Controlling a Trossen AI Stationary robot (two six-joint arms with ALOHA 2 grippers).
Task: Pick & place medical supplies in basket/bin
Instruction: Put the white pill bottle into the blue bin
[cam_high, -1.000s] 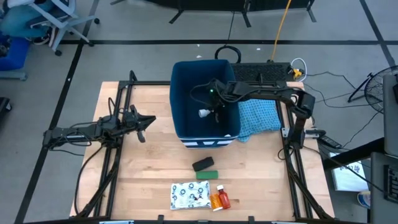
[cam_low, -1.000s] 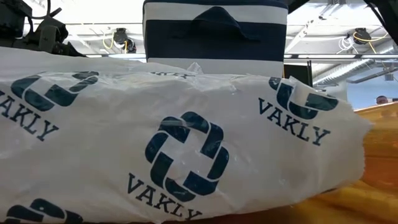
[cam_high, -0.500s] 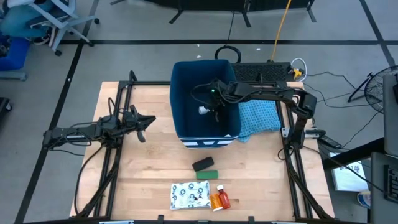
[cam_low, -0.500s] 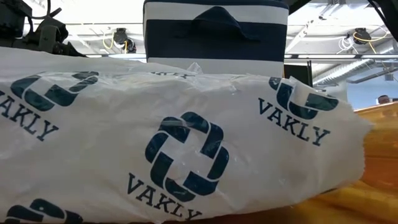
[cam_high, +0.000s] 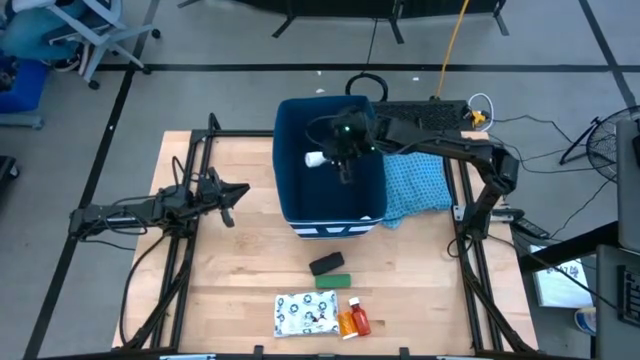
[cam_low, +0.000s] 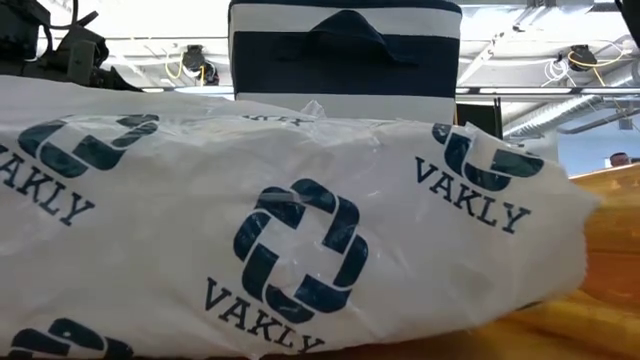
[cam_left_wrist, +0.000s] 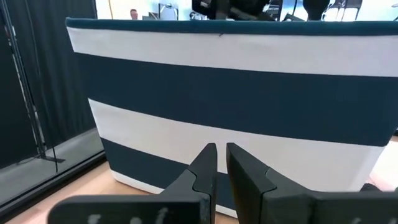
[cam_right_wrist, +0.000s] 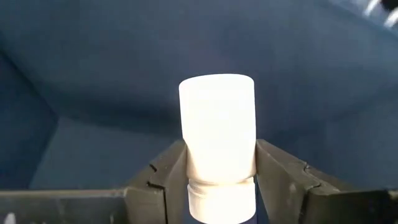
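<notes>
**Right arm was holding the white bottle inside the bin**

Starting nearest the front edge of the counter (cam_high: 230, 300): the white patterned soft packet (cam_high: 304, 314) lay flat, with the orange and red little bottles (cam_high: 352, 321) touching its side. Just behind those sat the green flat box (cam_high: 331, 281) with the black oblong piece (cam_high: 326, 264) right against it. All of that was well apart from either set of fingers.

The left gripper (cam_left_wrist: 221, 163) waited off to the side, its fingers nearly pressed together with nothing between them, pointed at the striped wall of the bin (cam_left_wrist: 236, 93).

Farther back, the right gripper (cam_right_wrist: 217, 180) was inside the dark blue bin (cam_high: 300, 190), fingers clamped on the small white bottle (cam_right_wrist: 217, 127), which stuck out past the fingertips. A light blue cloth (cam_high: 418, 186) lay beside the bin.
</notes>
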